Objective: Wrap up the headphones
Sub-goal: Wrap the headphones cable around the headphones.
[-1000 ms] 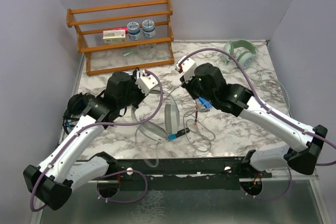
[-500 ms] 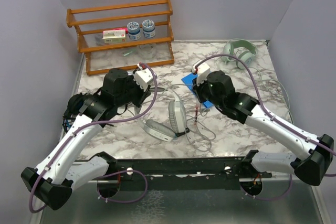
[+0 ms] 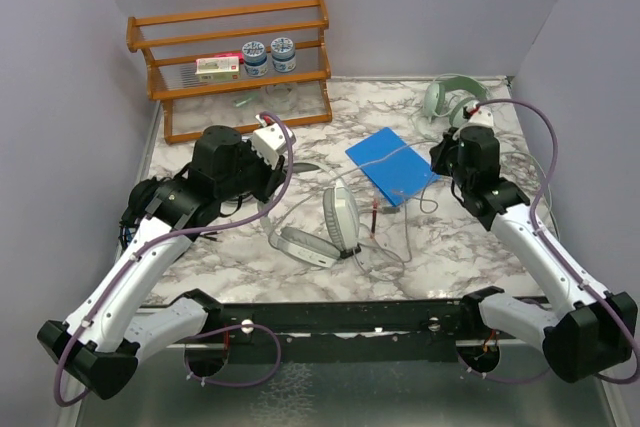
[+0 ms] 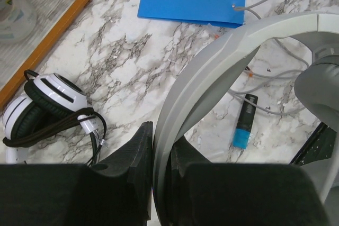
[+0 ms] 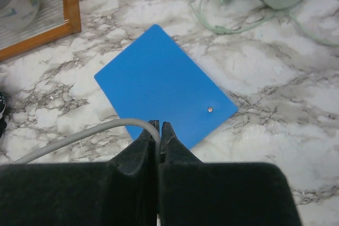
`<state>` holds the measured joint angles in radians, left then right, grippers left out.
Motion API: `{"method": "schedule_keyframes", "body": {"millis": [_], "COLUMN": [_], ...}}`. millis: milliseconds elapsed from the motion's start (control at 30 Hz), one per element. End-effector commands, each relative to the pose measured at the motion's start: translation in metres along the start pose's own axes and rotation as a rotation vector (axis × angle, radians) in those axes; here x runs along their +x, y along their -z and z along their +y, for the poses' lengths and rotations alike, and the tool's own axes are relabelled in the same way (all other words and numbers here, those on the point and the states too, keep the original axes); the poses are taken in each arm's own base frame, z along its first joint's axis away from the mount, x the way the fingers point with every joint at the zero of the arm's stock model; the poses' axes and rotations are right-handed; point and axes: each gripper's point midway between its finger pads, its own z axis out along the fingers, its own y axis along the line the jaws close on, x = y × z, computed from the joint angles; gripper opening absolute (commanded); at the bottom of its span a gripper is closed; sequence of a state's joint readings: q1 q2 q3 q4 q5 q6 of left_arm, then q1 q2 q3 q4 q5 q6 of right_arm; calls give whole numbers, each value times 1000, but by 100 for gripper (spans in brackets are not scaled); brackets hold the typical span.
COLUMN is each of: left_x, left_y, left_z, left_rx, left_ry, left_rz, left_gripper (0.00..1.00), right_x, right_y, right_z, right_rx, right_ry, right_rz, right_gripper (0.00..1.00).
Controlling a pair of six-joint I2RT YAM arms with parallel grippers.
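The pale grey headphones (image 3: 335,222) hang above mid-table, their headband (image 4: 222,67) pinched in my left gripper (image 4: 161,146), which is shut on it. The thin grey cable (image 5: 79,135) runs from them across the blue card (image 3: 390,165) to my right gripper (image 5: 159,127), which is shut on the cable above the card's near edge. A white-and-black pair (image 4: 45,104) with a bundled cord sits at the left table edge. Another pale pair (image 3: 455,97) with a loose cable lies at the back right corner.
A wooden rack (image 3: 235,57) with jars and a box stands at the back left. A small black-and-blue tube (image 4: 243,128) lies by loose cable loops (image 3: 395,247) near the front edge. Walls close in on the left, back and right.
My right arm swung from mid-table to the right and back, uncovering the blue card, and its jaws closed on the cable. The left arm shifted slightly, still holding the headband.
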<state>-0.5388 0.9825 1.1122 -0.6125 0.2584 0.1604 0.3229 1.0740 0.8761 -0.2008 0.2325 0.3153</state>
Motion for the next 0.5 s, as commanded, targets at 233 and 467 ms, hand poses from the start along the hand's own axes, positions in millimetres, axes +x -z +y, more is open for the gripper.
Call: {"method": "schedule_keyframes", "body": {"millis": [233, 467], "left_x": [-52, -89], "left_y": [27, 26], "left_z": [-21, -43], "left_rx": [71, 198], "left_ry": [123, 374], "left_rz": [-157, -209], "left_gripper": [0, 0], "right_x": [52, 83], "right_y": [-41, -30], "right_z": [-8, 32], "right_rx": [-126, -411], "right_ry": [-323, -297], "right_rz": [167, 257], "right_gripper": [1, 1]}}
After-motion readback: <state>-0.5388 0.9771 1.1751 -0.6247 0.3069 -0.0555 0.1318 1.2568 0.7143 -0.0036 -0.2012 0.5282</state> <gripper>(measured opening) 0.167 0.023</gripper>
